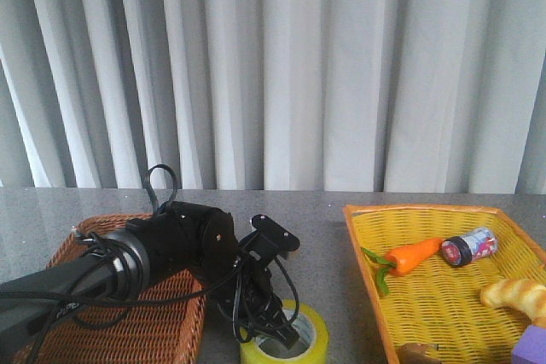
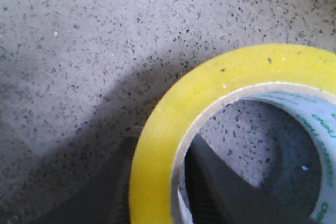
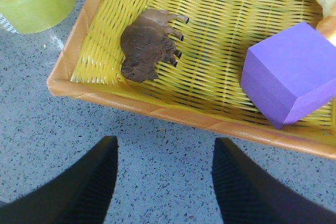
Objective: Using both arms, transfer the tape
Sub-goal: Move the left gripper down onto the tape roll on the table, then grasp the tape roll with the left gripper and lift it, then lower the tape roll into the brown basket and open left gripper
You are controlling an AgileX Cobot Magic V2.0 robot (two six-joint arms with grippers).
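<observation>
Front view: the left gripper (image 1: 271,323) reaches down onto the yellow tape roll (image 1: 290,340), lying flat on the grey table (image 1: 324,296) between the brown wicker basket (image 1: 102,313) and the yellow basket (image 1: 367,296). Its fingers (image 2: 210,182) straddle the roll's wall, one inside the core, one outside. The right gripper (image 3: 163,182) hangs spread apart, holding nothing, near the yellow basket's near left corner.

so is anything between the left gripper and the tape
Nothing visible. The left gripper is already at the tape on the table, with one finger inside the core and the other outside the yellow wall, which sits between them.
</observation>
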